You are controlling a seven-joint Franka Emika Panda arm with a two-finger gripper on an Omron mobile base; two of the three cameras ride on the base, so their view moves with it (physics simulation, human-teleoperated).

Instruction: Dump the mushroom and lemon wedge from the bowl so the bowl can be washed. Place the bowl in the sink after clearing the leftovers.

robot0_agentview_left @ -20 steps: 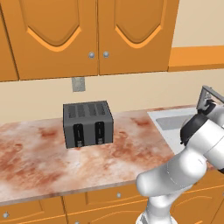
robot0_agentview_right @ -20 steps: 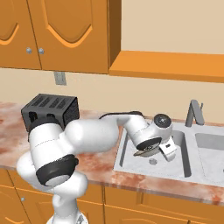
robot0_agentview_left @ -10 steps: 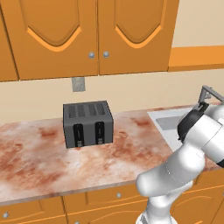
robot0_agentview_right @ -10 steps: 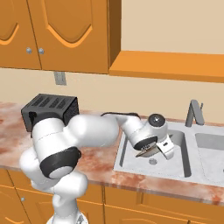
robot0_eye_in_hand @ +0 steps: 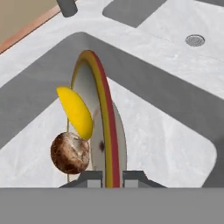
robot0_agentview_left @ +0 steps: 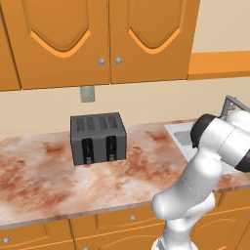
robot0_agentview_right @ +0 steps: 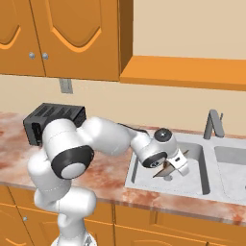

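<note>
Dumping step: gripper [robot0_eye_in_hand: 112,175] pinching tilted beige, olive-rimmed bowl [robot0_eye_in_hand: 103,127] over white-grey sink basin [robot0_eye_in_hand: 175,131]; brown mushroom [robot0_eye_in_hand: 70,153], yellow lemon wedge [robot0_eye_in_hand: 76,111] clinging; next, tip further.

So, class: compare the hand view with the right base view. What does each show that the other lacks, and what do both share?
Hand view alone: the lemon wedge and the mushroom against the inside of the bowl, which is tipped on edge with the gripper shut on its rim; also the far basin's round drain.

Right base view alone: the toaster, the wall cabinets and the arm.

Both: the sink, the faucet, the bowl and the gripper over the near basin.
</note>
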